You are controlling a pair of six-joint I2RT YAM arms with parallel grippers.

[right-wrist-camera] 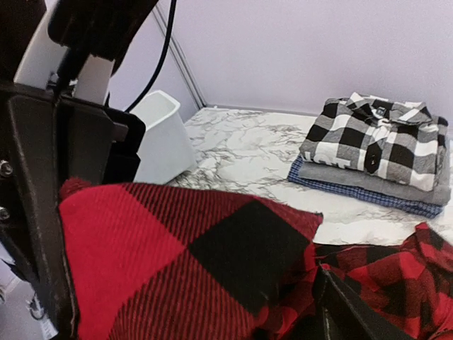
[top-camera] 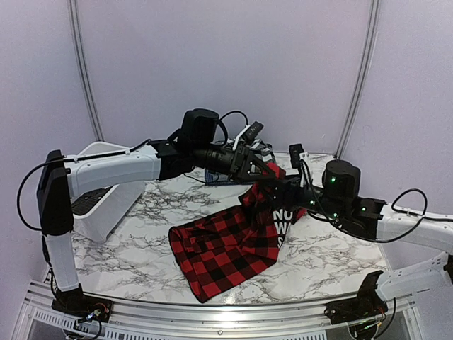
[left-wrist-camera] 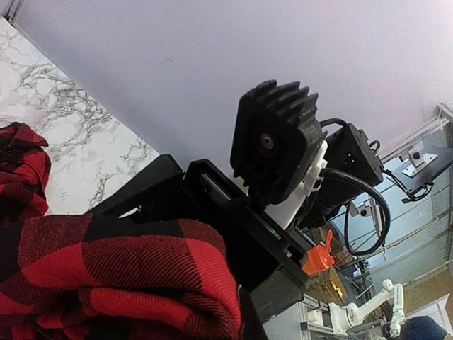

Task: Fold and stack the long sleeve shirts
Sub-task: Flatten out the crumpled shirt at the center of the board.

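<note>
The red-and-black buffalo check shirt [top-camera: 226, 248] hangs from one raised end above the middle of the marble bench [top-camera: 141, 248], its lower part spread on the surface toward the near edge. The left claw [top-camera: 249, 164] is clamped tight on that raised end. The right claw [top-camera: 277, 188], just beside it, stands wide open with a fold of the same shirt between its fingers; whether they press the cloth is hard to tell. Farther back, a folded black-and-white plaid shirt [right-wrist-camera: 375, 138] tops a grey shirt [right-wrist-camera: 368, 177] and a blue one [right-wrist-camera: 354, 193]. A white plastic tub [right-wrist-camera: 159, 134] stands at the left.
</note>
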